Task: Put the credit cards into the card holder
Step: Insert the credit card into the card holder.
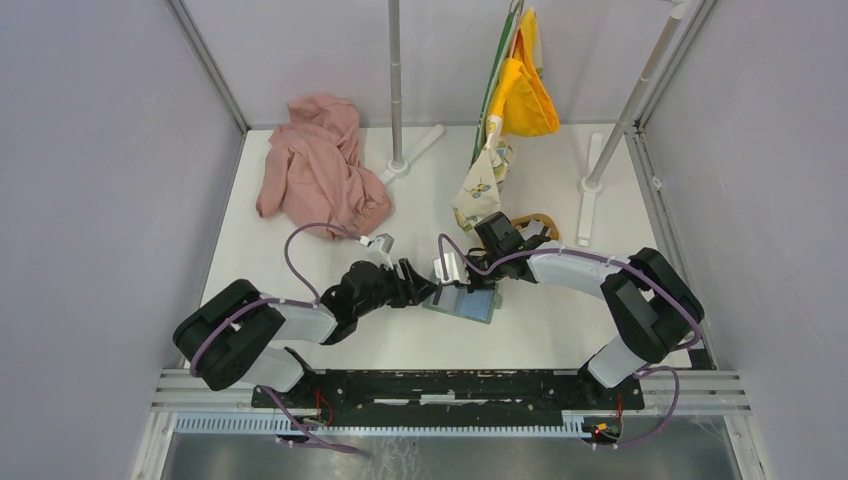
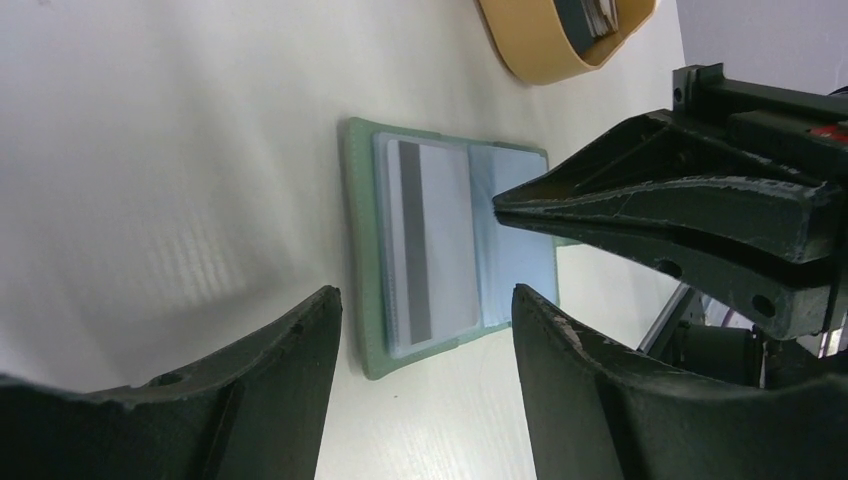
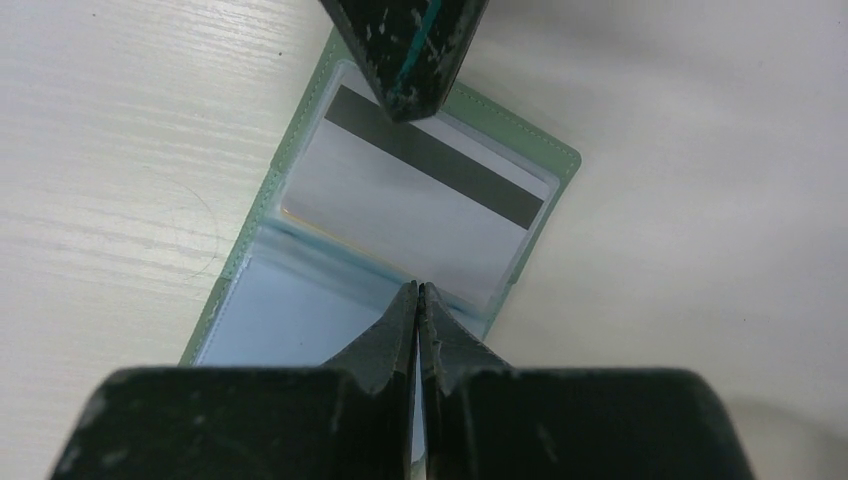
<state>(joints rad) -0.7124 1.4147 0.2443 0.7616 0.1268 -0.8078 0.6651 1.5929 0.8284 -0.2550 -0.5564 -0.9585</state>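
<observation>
My left gripper (image 2: 420, 300) stood open, its two fingers spread wide and poised just over the near edge of the card holder (image 1: 463, 302), one finger to either side of it and neither one touching it as far as I could see. The card holder lay opened flat on the white table (image 1: 560, 330), midway between my two arms, its green border showing around clear inner sleeves. One pale grey card (image 3: 420, 210) with a dark stripe along one long edge sat inside the sleeve on one half; the other half showed only a pale blue sleeve. My right gripper (image 3: 417, 290) was closed, its fingertips pressed together with nothing visible between them, and the joined tip pointed down at the fold where the two halves met. I could not tell whether it pressed on the sleeve or hung just above it. Beyond the card holder, on my right arm's side, stood a light-wood tray (image 2: 540, 50) with a few more cards (image 2: 600, 15) lying in it. A crumpled pink cloth (image 1: 320, 165) lay at the far left of the table.
</observation>
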